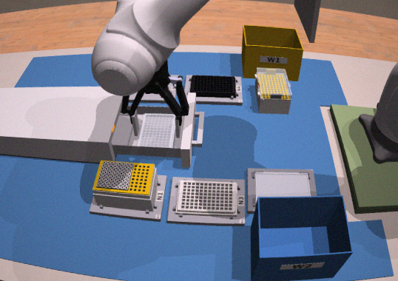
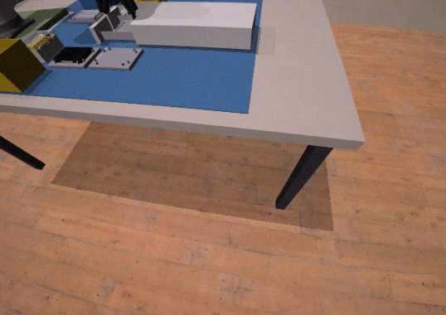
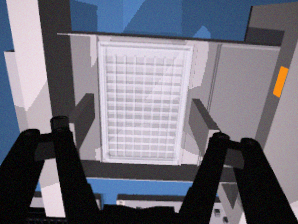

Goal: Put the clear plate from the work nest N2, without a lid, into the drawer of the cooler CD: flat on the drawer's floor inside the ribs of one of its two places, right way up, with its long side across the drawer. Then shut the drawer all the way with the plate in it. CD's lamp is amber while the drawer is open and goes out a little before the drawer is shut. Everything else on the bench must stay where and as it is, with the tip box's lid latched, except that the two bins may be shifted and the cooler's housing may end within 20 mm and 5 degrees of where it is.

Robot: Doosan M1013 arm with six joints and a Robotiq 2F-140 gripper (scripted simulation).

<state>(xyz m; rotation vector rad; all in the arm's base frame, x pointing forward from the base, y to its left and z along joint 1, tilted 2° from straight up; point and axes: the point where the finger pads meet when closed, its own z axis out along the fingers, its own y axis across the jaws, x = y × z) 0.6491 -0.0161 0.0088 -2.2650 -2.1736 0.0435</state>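
Note:
The clear plate [image 1: 157, 130] lies flat on the floor of the open drawer [image 1: 185, 137] of the cooler CD [image 1: 48, 112], with its long side across the drawer. In the wrist view the plate [image 3: 145, 102] sits right way up between low ribs. My gripper [image 1: 155, 122] hangs just above it, open, with one finger on each side of the plate and clear of it; it also shows in the wrist view [image 3: 139, 131] and small in the exterior view [image 2: 112, 1]. The amber lamp [image 1: 113, 127] is lit, and it shows in the wrist view too [image 3: 280, 81].
The drawer handle [image 1: 198, 128] sticks out to the right. Behind it are an empty nest [image 2: 116, 58], a black plate [image 1: 213, 86], the tip box [image 1: 273, 87] and the yellow bin [image 1: 271, 50]. In front are a tube rack [image 1: 123, 183], a white plate [image 1: 206, 197], a lidded plate [image 1: 282, 185] and the blue bin [image 1: 299, 234].

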